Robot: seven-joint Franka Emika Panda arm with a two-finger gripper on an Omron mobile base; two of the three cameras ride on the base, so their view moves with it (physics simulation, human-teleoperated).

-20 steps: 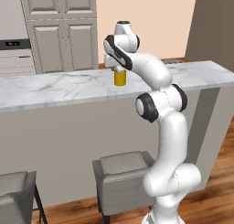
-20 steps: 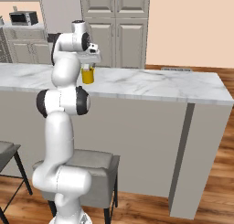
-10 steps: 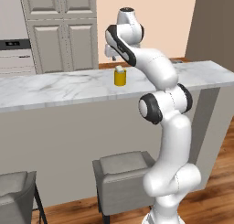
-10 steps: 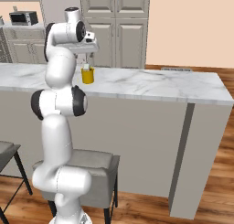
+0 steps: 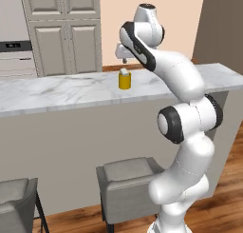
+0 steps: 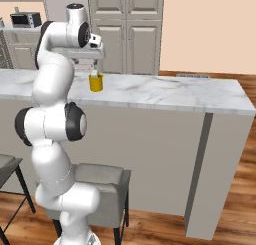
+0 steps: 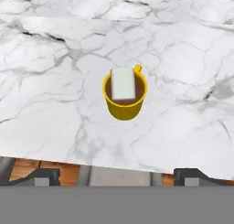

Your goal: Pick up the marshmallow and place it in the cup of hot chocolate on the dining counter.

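The yellow cup of hot chocolate (image 5: 125, 82) (image 6: 96, 83) (image 7: 124, 104) stands upright on the marble dining counter (image 5: 57, 92) (image 6: 165, 91) (image 7: 55, 49). The white marshmallow (image 5: 124, 72) (image 6: 94, 73) (image 7: 123, 82) sits inside the cup and pokes above the rim on the brown drink. My gripper (image 5: 124, 61) (image 6: 95, 63) (image 7: 119, 176) hangs a short way above the cup, open and holding nothing. In the hand view its two fingertips (image 7: 45, 175) stand wide apart at the bottom, well clear of the cup.
Two grey stools (image 5: 130, 182) (image 5: 16, 203) stand under the counter's front. Tall beige cabinets (image 5: 71, 32) (image 6: 130, 29) line the back wall, with an oven (image 5: 14, 53) at the left and a microwave (image 6: 26, 19) on the far worktop. The counter's right end (image 6: 235, 96) is bare.
The gripper has risen from the cup's mouth and drawn back toward my base, to a short way above it. The marshmallow has stayed in the cup, which has not moved.
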